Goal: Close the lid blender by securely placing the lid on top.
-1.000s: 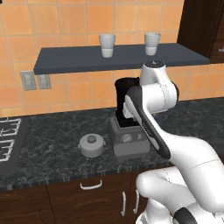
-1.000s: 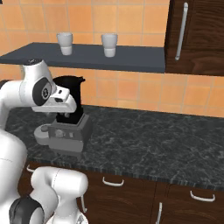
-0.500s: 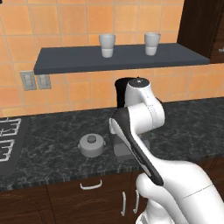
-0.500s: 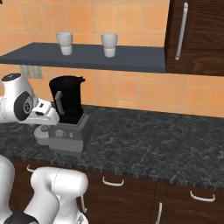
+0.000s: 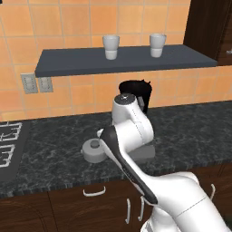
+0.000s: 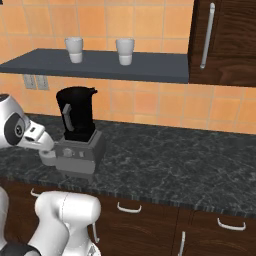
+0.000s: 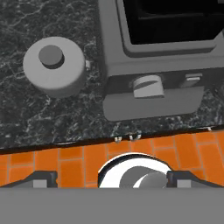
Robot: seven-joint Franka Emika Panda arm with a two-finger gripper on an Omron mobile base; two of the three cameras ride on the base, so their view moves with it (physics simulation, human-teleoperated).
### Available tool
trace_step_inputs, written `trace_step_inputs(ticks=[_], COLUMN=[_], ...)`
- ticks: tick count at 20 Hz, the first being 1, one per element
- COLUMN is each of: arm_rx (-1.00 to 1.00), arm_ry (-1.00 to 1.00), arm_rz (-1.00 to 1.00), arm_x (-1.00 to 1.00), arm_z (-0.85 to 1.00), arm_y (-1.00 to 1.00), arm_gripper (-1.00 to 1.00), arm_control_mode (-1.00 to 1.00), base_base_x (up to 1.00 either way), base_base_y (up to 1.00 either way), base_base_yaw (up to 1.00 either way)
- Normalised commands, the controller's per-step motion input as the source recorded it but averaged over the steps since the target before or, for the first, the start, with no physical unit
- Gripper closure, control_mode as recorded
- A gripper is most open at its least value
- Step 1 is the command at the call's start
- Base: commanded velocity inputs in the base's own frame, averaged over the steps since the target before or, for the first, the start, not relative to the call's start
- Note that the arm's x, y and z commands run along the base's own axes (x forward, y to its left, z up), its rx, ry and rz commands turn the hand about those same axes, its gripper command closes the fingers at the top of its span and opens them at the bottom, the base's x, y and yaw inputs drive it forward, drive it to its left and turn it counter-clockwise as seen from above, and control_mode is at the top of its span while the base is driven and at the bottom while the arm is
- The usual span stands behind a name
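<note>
- Left base view — lid (image 5: 94, 150): light grey, round, knob at centre, lying flat on the dark counter (image 5: 190, 131), just left of the blender base and partly behind the arm (image 5: 131, 131).
- Left base view — blender (image 5: 136, 93): black jar rising behind the arm's upper joint, its top uncovered; grey base mostly hidden by the arm.
- Left base view — shelf (image 5: 68, 65) above, carrying two white cups (image 5: 110, 46), well apart from each other; stove (image 5: 7, 145) at the far left; wall sockets (image 5: 37, 83) under the shelf.
- Right base view — blender (image 6: 76, 116): black jar with grey side handle, upright on a boxy grey base; jar mouth open, nothing seated on it.
- Right base view — lid (image 6: 49, 158): a small part shows at the base's left side, under the arm's end.
- Right base view — dark cabinet (image 6: 227, 40) with a long handle at the upper right.
- Hand view — gripper (image 7: 112, 178): two dark tips set far apart at the bottom edge, jaws wide, nothing between them.
- Hand view — lid (image 7: 55, 66): knob up, on the counter beside the blender base, close to it; contact cannot be told.
- Hand view — dial (image 7: 148, 85) on the base front; the black jar above it.
</note>
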Motion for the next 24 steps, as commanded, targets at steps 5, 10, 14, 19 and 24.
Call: trace_step_inputs(ticks=[5,10,14,19,24], arm_rx=[0.01,0.01,0.01,0.02,0.01], arm_ry=[0.0,0.0,0.0,0.0,0.0], arm_rz=[-0.21,-0.24,-0.2,-0.14,-0.07], arm_x=[0.16,0.22,0.32,0.37,0.4], arm_z=[-0.17,-0.15,-0.09,-0.08,-0.22], arm_y=[0.47,0.48,0.34,0.11,0.0], arm_gripper=[-1.0,-1.0,-1.0,-1.0,-1.0], arm_control_mode=[-1.0,-1.0,-1.0,-1.0,-1.0], base_base_x=[0.0,0.0,0.0,0.0,0.0], base_base_y=[0.0,0.0,0.0,0.0,0.0], base_base_yaw=[0.0,0.0,0.0,0.0,0.0])
